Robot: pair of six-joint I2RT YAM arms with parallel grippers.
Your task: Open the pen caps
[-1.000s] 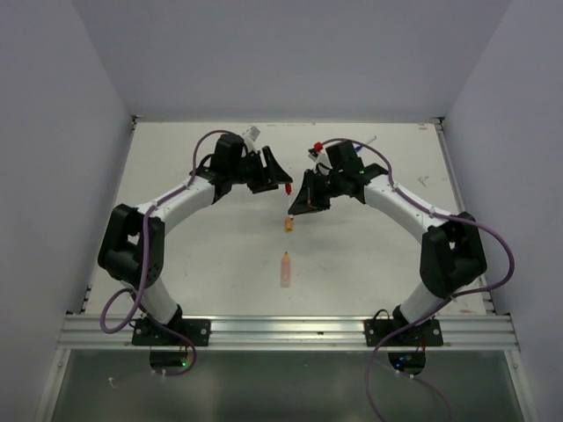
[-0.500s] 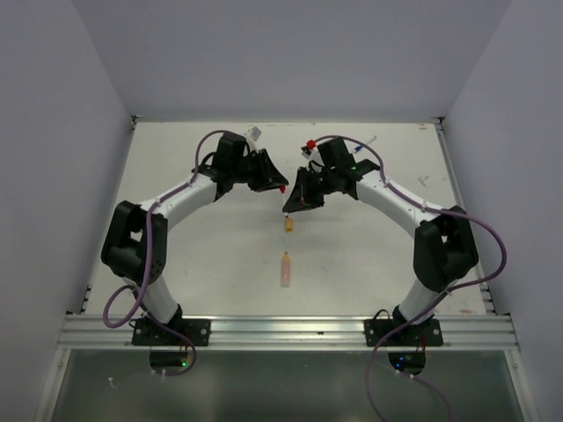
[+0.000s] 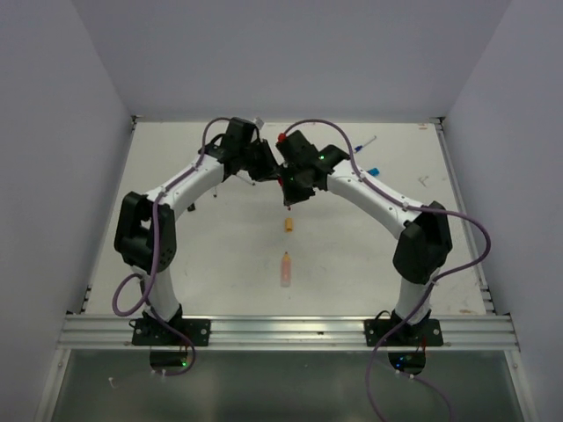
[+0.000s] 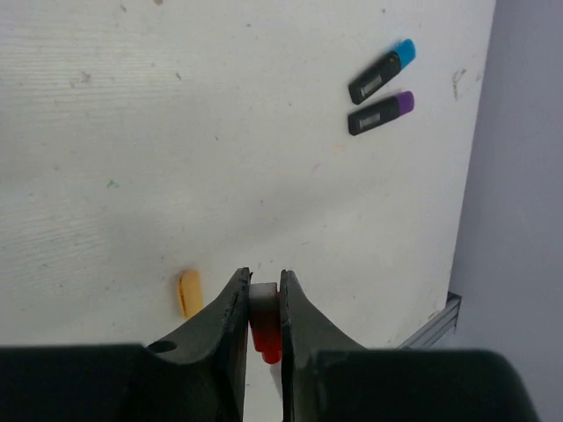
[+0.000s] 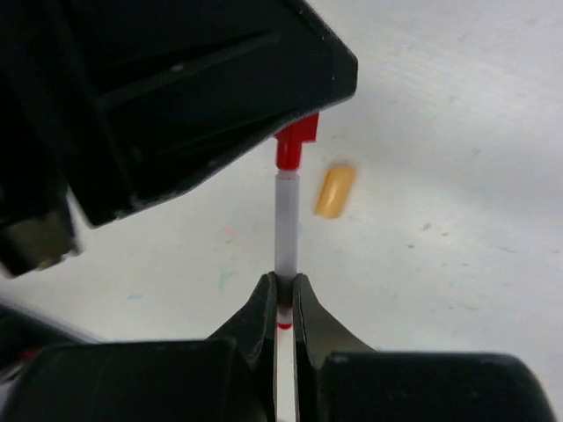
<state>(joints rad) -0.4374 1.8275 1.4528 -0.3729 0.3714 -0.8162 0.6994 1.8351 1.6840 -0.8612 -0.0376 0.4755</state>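
My right gripper [image 5: 282,286] is clamped on the white pen barrel [image 5: 286,224], and my left gripper [image 4: 263,286] pinches its red cap [image 5: 288,154], both above the table [image 3: 202,255]. Uncapping is in hand. Next, I judge, the 2 need pulling straight apart.

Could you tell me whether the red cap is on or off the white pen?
On: the red cap joins the white pen with no gap.

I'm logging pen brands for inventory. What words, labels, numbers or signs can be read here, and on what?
Nothing is legible.
The cyan-capped pen and the purple-capped pen each carry a pale printed patch on the black barrel, too small and blurred to read.
No other print shows.
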